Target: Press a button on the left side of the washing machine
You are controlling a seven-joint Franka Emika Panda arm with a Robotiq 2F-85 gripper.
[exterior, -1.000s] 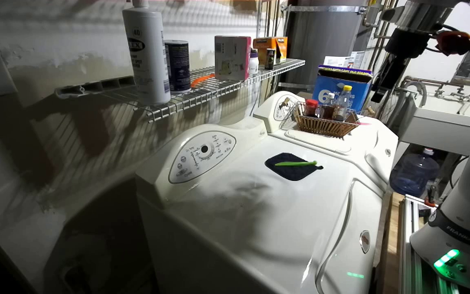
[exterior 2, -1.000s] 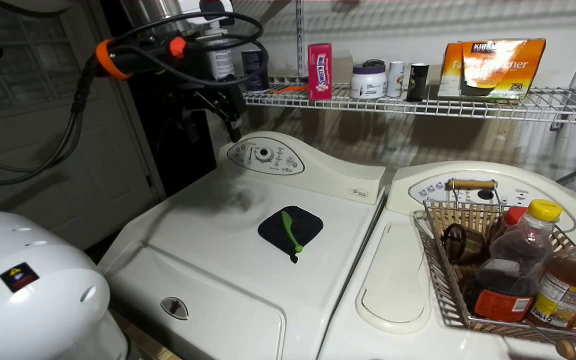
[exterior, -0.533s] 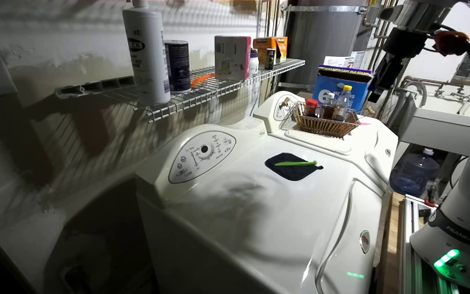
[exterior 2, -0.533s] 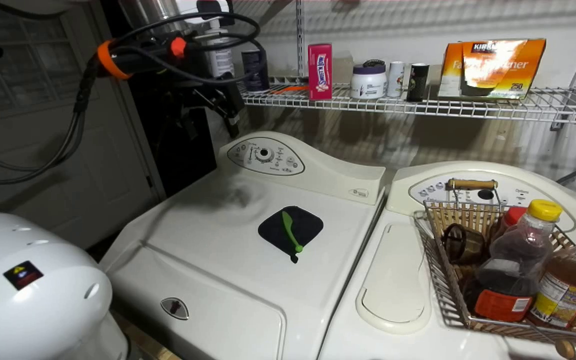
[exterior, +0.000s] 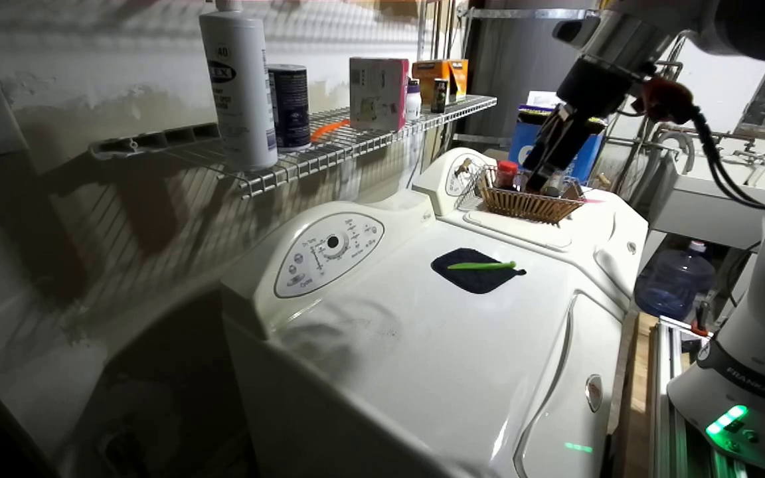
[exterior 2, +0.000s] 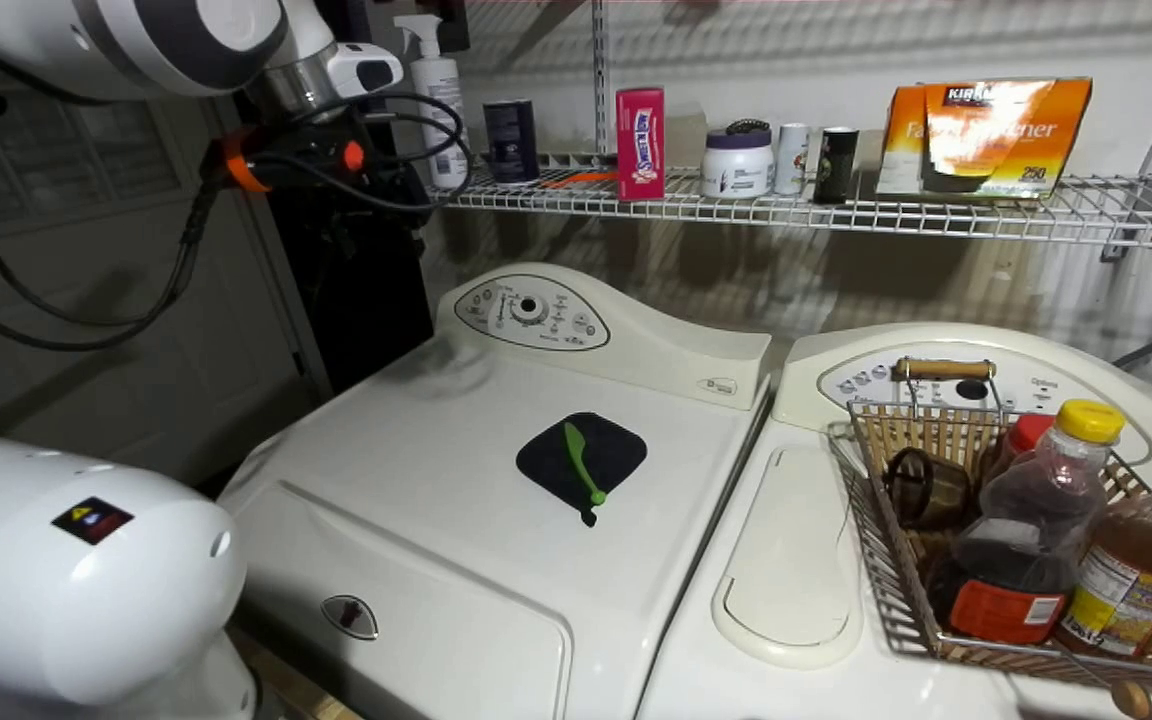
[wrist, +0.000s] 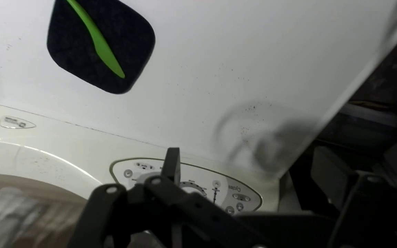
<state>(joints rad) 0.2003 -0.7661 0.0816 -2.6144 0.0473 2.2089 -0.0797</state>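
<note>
The white washing machine [exterior: 449, 358] shows in both exterior views [exterior 2: 416, 470], with an oval control panel [exterior 2: 531, 335] on its raised back. In the wrist view, the panel [wrist: 226, 187] is upside down, with its dial and round buttons partly behind my finger. My gripper [wrist: 250, 168] is open and empty. One finger overlaps the panel in the picture; the other stands past the machine's side edge. In an exterior view my gripper [exterior: 536, 174] hangs in the air, apart from the machine. Elsewhere it is dark against a dark background [exterior 2: 411, 225].
A dark pad [exterior 2: 546, 465] with a green knife [exterior 2: 581, 460] lies on the machine top. A second white machine [exterior 2: 786, 560] bears a basket [exterior 2: 896, 560] of bottles. A wire shelf [exterior 2: 676, 208] with a spray bottle [exterior 2: 439, 110] and boxes runs above the panels.
My arm has swung; the gripper moved left in both exterior views, past the panel's end in the picture. Its shadow slid toward the machine's back corner. The machine and objects stayed still.
</note>
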